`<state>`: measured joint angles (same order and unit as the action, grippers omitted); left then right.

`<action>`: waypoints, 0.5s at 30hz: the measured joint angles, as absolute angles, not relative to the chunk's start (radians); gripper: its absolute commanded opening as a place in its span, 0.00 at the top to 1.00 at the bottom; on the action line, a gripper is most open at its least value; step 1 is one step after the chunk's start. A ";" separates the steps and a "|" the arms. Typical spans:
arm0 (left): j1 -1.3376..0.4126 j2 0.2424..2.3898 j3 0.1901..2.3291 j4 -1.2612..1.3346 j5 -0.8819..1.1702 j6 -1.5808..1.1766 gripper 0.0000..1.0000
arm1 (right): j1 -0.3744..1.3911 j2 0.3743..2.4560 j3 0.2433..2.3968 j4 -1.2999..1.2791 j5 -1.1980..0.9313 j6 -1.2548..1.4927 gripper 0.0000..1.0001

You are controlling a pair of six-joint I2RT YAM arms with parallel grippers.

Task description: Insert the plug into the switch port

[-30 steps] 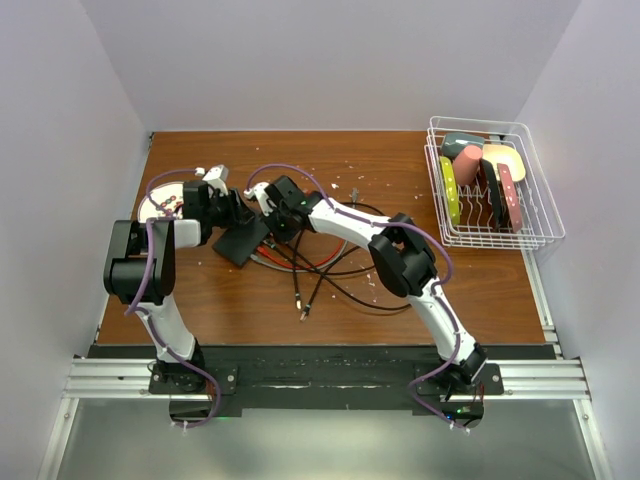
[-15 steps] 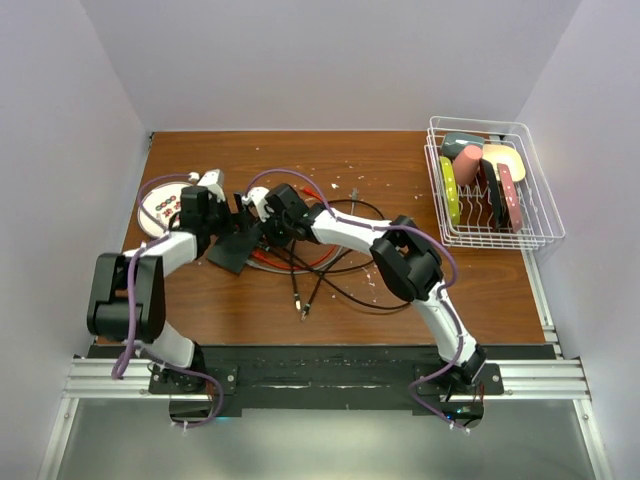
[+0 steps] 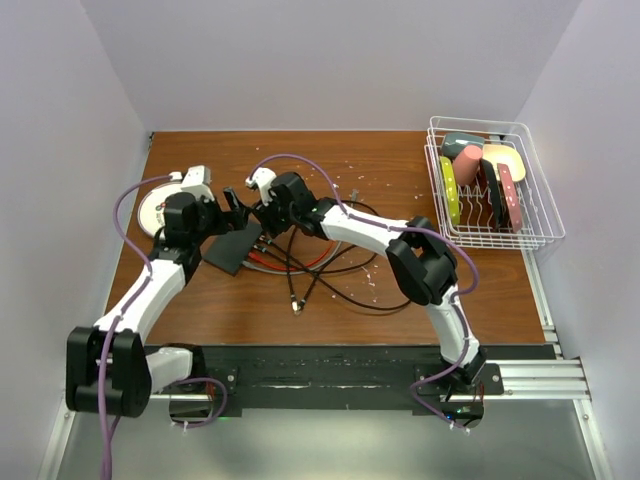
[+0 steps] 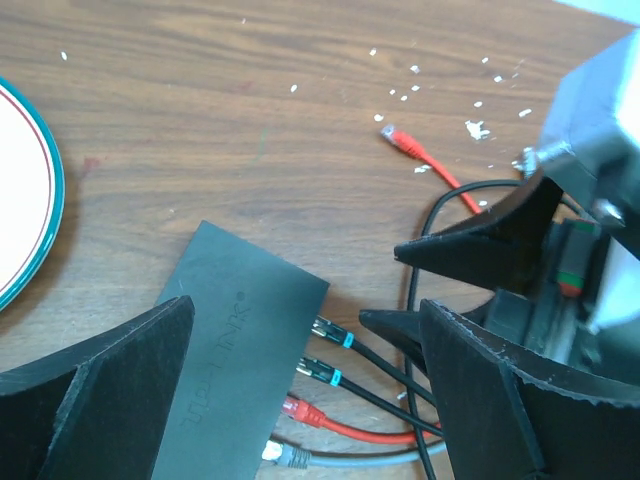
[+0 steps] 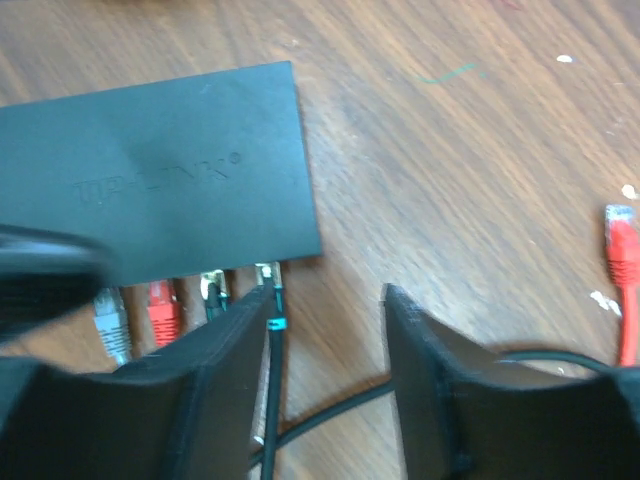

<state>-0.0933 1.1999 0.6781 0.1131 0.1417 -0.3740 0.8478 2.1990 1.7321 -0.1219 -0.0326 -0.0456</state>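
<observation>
The switch (image 3: 232,248) is a flat black box lying left of centre on the table. In the left wrist view, several plugs sit along the long edge of the switch (image 4: 240,360): two black ones with teal bands (image 4: 335,335), a red one (image 4: 305,412) and a grey one (image 4: 285,457). My right gripper (image 5: 325,330) is open just behind that edge. The corner black plug (image 5: 270,290) runs along the inner face of its left finger (image 5: 190,390), with its tip in a switch port (image 5: 266,268). My left gripper (image 4: 310,390) hangs wide open over the switch, holding nothing.
A loose red plug (image 4: 400,138) lies on the wood beyond the switch. Black and red cables (image 3: 330,262) tangle at mid-table, with free ends (image 3: 297,303) nearer the front. A plate (image 3: 152,210) sits at the left. A wire rack (image 3: 490,185) of coloured items stands at the back right.
Both grippers have opened. The right one has let go of the black cable. The left arm has swung back toward the near left, and the switch has shifted slightly left.
</observation>
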 measured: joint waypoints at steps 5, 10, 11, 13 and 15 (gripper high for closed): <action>-0.093 1.081 0.643 0.123 0.155 -0.384 0.00 | 0.847 2.135 1.672 -0.124 -0.007 -0.044 0.22; -0.093 0.940 0.622 0.169 0.192 -0.401 0.00 | 0.847 1.990 1.557 -0.109 0.017 -0.032 0.06; -0.093 0.920 0.622 0.180 0.202 -0.404 0.00 | 0.847 1.952 1.526 -0.099 0.020 -0.030 0.04; -0.093 0.890 0.622 0.194 0.214 -0.409 0.00 | 0.847 1.871 1.463 -0.084 0.031 -0.025 0.02; -0.093 0.868 0.622 0.199 0.225 -0.412 0.00 | 0.847 1.802 1.413 -0.070 0.037 -0.023 0.02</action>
<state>-0.0933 0.8680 0.6220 0.1986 0.2253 -0.4122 0.8467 1.8015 1.4132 -0.0696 0.0372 -0.0227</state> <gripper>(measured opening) 0.997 0.979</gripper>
